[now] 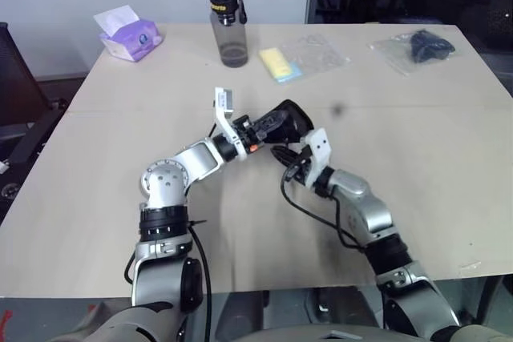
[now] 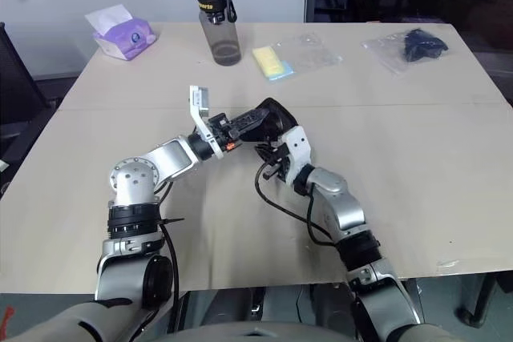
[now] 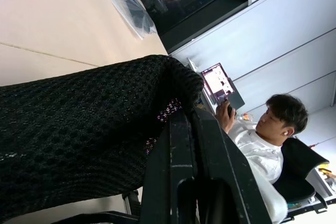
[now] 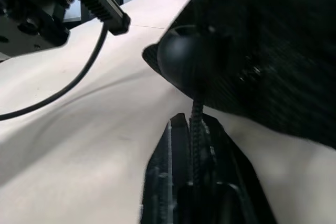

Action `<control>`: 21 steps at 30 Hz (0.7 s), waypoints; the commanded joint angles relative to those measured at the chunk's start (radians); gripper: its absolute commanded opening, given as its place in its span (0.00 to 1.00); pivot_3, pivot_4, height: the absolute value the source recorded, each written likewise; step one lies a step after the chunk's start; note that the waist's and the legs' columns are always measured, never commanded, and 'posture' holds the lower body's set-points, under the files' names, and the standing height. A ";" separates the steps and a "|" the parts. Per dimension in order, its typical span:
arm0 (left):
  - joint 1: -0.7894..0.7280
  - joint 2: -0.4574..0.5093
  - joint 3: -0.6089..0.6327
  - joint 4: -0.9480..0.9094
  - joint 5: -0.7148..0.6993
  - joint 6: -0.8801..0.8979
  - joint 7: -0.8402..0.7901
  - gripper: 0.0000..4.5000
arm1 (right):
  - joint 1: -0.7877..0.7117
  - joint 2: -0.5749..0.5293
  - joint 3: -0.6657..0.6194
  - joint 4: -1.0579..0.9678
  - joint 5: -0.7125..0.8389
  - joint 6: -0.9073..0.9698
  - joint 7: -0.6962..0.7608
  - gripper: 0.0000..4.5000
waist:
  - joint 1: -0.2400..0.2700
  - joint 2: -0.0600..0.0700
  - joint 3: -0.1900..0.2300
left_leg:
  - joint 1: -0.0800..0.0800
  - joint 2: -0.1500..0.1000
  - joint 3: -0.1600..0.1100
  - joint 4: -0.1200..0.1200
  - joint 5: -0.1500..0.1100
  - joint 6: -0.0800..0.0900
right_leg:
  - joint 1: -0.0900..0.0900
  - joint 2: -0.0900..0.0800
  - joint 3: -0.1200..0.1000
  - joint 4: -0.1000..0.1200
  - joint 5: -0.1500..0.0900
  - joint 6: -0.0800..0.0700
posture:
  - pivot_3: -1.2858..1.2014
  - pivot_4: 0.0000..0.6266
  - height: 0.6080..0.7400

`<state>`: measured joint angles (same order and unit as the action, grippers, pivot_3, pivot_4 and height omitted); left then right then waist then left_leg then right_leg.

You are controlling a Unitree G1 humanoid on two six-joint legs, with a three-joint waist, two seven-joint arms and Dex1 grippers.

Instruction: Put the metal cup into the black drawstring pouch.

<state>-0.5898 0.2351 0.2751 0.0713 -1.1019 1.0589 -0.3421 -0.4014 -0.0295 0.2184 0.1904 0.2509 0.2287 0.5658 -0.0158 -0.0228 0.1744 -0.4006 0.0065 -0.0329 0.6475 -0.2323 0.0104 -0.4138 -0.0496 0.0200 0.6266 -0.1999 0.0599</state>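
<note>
Spanning the whole scene is the beige table point(image 1: 417, 166), with both arms meeting over its middle. Far edge holds a grey bottle point(image 1: 228, 26), a purple tissue pack point(image 1: 128, 36), a yellow item in clear plastic point(image 1: 282, 63) and a dark item in a clear bag point(image 1: 421, 46), all well apart from the action.

Left gripper point(image 1: 268, 127) is clamped on the black drawstring pouch point(image 1: 287, 119), lifted off the table and held roughly level, probably so the cord end hangs free for the other arm. Right gripper point(image 4: 193, 129) sits just below the pouch, fingers together on the thin cord point(image 4: 196, 121), likely to pull it tight.

The metal cup can't be made out anywhere on the table; judged to be inside the pouch already, unconfirmed.

Head views give the layout but hide the grip. Right wrist view shows the cord pinched between the fingers with the round toggle point(image 4: 178, 61) just above. Left wrist view shows the mesh fabric against the closed left fingers point(image 3: 184, 150), plus a seated person point(image 3: 257, 140) in the background.
</note>
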 commanded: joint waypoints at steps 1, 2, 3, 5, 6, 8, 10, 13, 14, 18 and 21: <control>-0.011 -0.005 0.031 -0.005 0.003 -0.040 0.000 0.00 | 0.008 -0.039 -0.011 -0.101 -0.008 -0.002 0.017 0.02 | 0.000 0.000 0.000 | 0.000 0.000 0.000 0.000 0.000 0.000 | 0.000 0.000 0.000 0.000 0.000 0.000 | 0.52 0.24 1.00; -0.014 -0.010 0.046 0.002 -0.007 -0.050 0.004 0.00 | 0.009 -0.059 -0.010 -0.120 -0.016 0.002 0.020 0.02 | 0.000 0.000 0.000 | 0.000 0.000 0.001 0.000 0.000 0.000 | 0.000 0.000 0.000 0.000 0.000 0.000 | 0.52 0.24 1.00; -0.016 -0.011 0.061 0.008 -0.024 -0.051 0.004 0.12 | 0.004 -0.089 -0.012 -0.148 -0.026 0.003 0.028 0.00 | 0.000 0.000 0.000 | 0.000 0.000 0.001 0.000 0.000 0.000 | 0.000 0.000 0.001 0.000 0.000 0.000 | 0.52 0.24 1.00; -0.020 -0.002 0.067 0.009 -0.034 -0.040 -0.001 0.26 | -0.019 -0.141 -0.026 -0.195 -0.041 0.009 0.033 0.00 | 0.000 0.000 0.000 | 0.000 0.000 0.001 0.000 0.000 0.000 | 0.000 0.000 0.001 0.000 0.000 0.000 | 0.52 0.24 1.00; -0.019 0.005 0.060 0.004 -0.024 -0.036 -0.005 0.38 | -0.032 -0.165 -0.033 -0.216 -0.046 0.012 0.035 0.00 | 0.000 0.000 0.000 | 0.000 0.000 0.001 0.000 0.000 0.000 | 0.000 0.000 0.000 0.000 0.000 0.000 | 0.52 0.24 1.00; -0.009 0.038 0.014 -0.012 0.035 -0.037 -0.030 0.61 | -0.070 -0.233 -0.039 -0.250 -0.077 0.006 0.050 0.00 | 0.000 0.000 0.000 | 0.000 0.000 0.001 0.000 0.000 0.000 | 0.000 0.000 0.000 0.000 0.000 0.000 | 0.52 0.24 1.00; 0.003 0.080 -0.029 -0.034 0.072 -0.046 -0.096 0.81 | -0.128 -0.326 -0.051 -0.266 -0.124 -0.028 0.079 0.00 | -0.001 0.000 0.000 | 0.000 0.000 0.001 0.000 0.000 0.000 | 0.000 0.000 0.001 0.000 0.000 0.000 | 0.52 0.24 1.00; -0.011 0.126 -0.079 -0.060 0.123 -0.095 -0.198 0.81 | -0.213 -0.404 -0.104 -0.247 -0.147 -0.046 0.069 0.00 | 0.000 0.000 0.001 | 0.000 0.000 0.001 0.000 0.000 0.000 | 0.000 0.000 0.001 0.000 -0.001 -0.001 | 0.52 0.24 1.00; -0.018 0.144 -0.103 -0.065 0.160 -0.129 -0.234 0.81 | -0.241 -0.438 -0.103 -0.233 -0.172 -0.070 0.078 0.00 | 0.000 0.000 0.001 | 0.000 0.000 0.001 0.000 0.000 0.000 | 0.000 0.000 0.001 0.000 -0.001 -0.001 | 0.52 0.24 1.00; -0.044 0.242 -0.242 -0.068 0.363 -0.320 -0.404 0.81 | -0.343 -0.557 -0.079 -0.168 -0.299 -0.180 0.092 0.00 | 0.001 0.000 0.001 | 0.000 0.000 0.002 -0.002 0.000 0.000 | 0.000 0.000 0.001 -0.001 -0.002 -0.003 | 0.52 0.24 1.00; -0.123 0.263 -0.301 -0.025 0.517 -0.529 -0.478 0.81 | -0.452 -0.621 -0.060 -0.105 -0.404 -0.302 0.075 0.00 | 0.002 0.000 0.005 | -0.001 0.000 0.003 -0.002 0.000 0.000 | -0.001 0.000 0.001 -0.002 -0.002 -0.004 | 0.52 0.24 1.00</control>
<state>-0.6652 0.4870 -0.0124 0.0587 -0.6426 0.6365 -0.7751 -0.8054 -0.6351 0.1638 0.0992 -0.1163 -0.0052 0.6520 -0.0141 -0.0224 0.1789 -0.4024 0.0062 -0.0292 0.6457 -0.2322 0.0104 -0.4160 -0.0500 0.0220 0.6246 -0.2020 0.0563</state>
